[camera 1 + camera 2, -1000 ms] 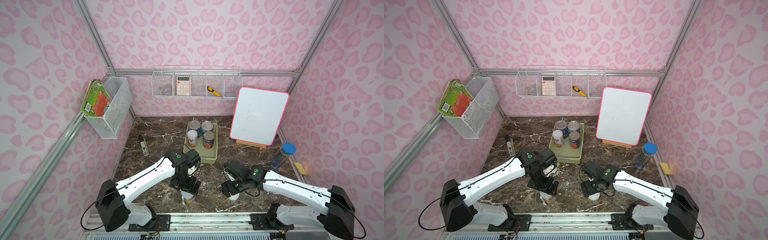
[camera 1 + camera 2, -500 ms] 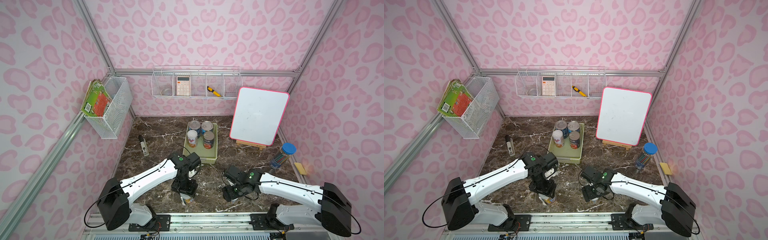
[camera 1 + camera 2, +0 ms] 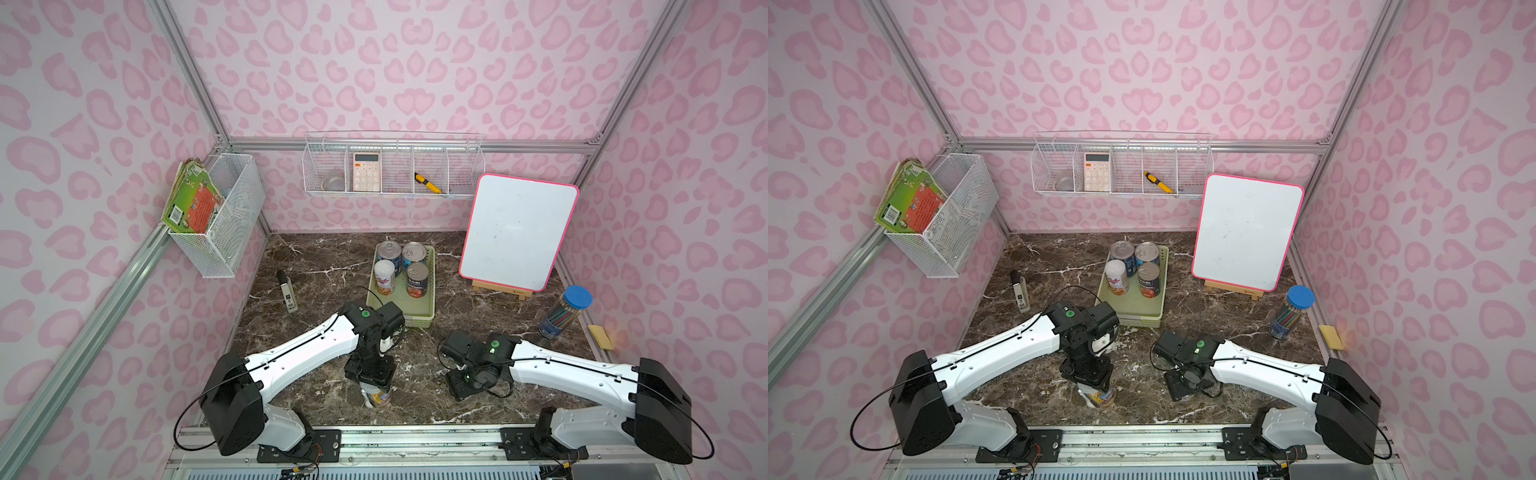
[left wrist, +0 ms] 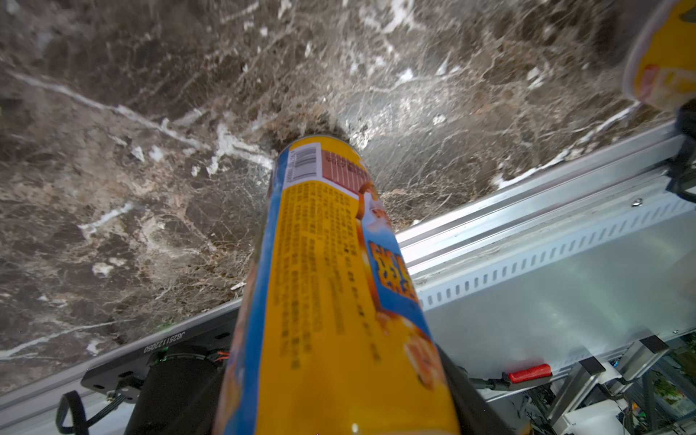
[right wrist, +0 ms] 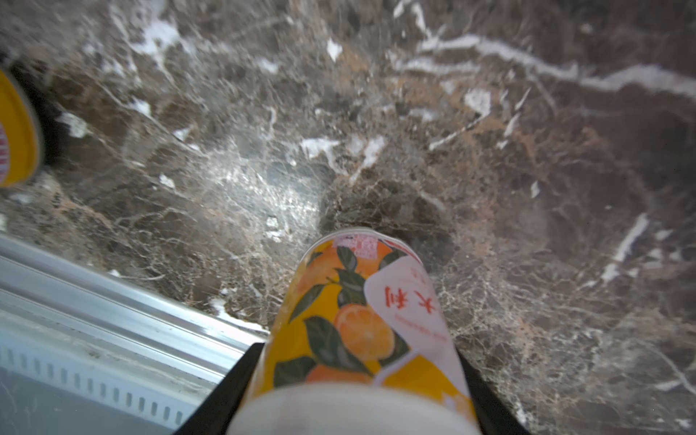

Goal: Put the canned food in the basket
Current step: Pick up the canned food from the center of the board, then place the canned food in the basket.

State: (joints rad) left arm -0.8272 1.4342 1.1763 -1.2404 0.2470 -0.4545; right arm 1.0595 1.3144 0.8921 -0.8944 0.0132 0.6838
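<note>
Where the basket (image 3: 417,319) sits, whiteboard (image 3: 517,232) stands nearby.

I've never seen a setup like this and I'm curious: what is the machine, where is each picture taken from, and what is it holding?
Two white robot arms are mounted at the near edge of a marbled table. The two wide pictures look down from two overhead cameras; the two close-ups come from cameras on the arms' wrists. The left hand is closed around a yellow and blue can, the right hand around an orange-print can; both cans stand on the table. Further back, a green basket holds four cans. A whiteboard and a pencil tube stand nearby.
</note>
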